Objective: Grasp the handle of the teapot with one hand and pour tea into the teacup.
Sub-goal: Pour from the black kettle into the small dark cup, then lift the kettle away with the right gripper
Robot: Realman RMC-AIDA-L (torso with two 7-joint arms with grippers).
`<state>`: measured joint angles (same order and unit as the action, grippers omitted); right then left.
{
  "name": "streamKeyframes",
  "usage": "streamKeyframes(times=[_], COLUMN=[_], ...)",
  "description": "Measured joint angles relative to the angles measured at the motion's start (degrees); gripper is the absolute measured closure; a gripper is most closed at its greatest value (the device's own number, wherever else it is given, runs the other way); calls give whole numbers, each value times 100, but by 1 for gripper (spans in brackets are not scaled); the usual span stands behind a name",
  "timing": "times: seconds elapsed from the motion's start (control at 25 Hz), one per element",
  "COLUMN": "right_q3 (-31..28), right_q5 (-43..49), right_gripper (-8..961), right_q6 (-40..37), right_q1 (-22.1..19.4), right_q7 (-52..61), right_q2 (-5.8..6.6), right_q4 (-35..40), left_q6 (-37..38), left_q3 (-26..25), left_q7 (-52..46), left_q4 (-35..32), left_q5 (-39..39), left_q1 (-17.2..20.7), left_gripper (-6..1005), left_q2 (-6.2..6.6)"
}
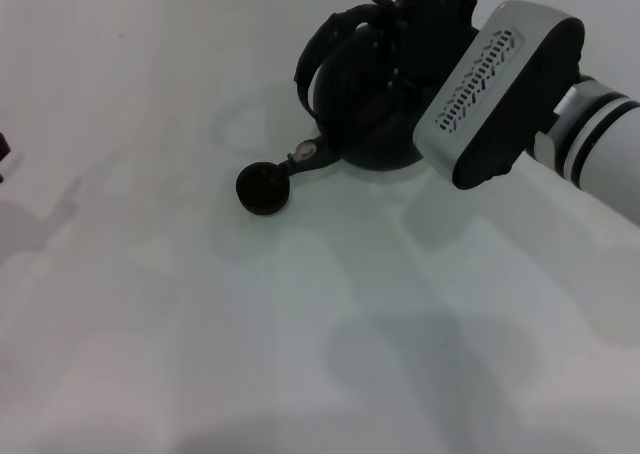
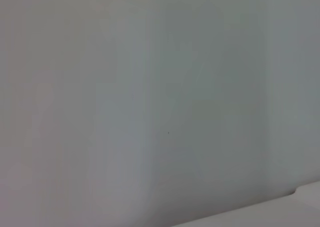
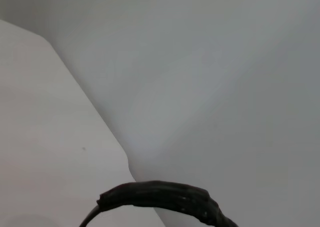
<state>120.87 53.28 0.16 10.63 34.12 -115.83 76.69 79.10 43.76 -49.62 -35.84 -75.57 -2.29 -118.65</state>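
Note:
In the head view the black teapot (image 1: 365, 114) is held up above the back of the white table (image 1: 200, 314), tipped toward the left. Its short spout (image 1: 305, 156) with the silvery spot reaches the rim of the tiny black teacup (image 1: 265, 188). The arched handle (image 1: 322, 49) rises over the pot. My right gripper (image 1: 392, 36) comes in from the right behind its white perforated housing (image 1: 490, 89) and is shut on the top of the handle. The handle also shows in the right wrist view (image 3: 165, 197). A bit of my left gripper (image 1: 3, 154) shows at the table's left edge.
The white table's edge and a grey floor beyond it show in the right wrist view (image 3: 60, 137). The left wrist view shows a plain grey surface (image 2: 150, 112) and a bit of the white table's edge at the lower right.

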Motion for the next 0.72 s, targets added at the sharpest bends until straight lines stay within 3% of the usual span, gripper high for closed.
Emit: streamKeyframes(times=[0.72], right_q3=[-397], right_q5=[-99], right_gripper=[841], right_q6=[-446], right_q1=[-24], right_q7=[1147], right_q2=[8], right_q4=[-91], left_q6=[10], left_q3=[10], left_q7=[64], left_q4=[58], left_q5=[-42], left_q1=[-60], left_gripper=[155], left_q2=[0])
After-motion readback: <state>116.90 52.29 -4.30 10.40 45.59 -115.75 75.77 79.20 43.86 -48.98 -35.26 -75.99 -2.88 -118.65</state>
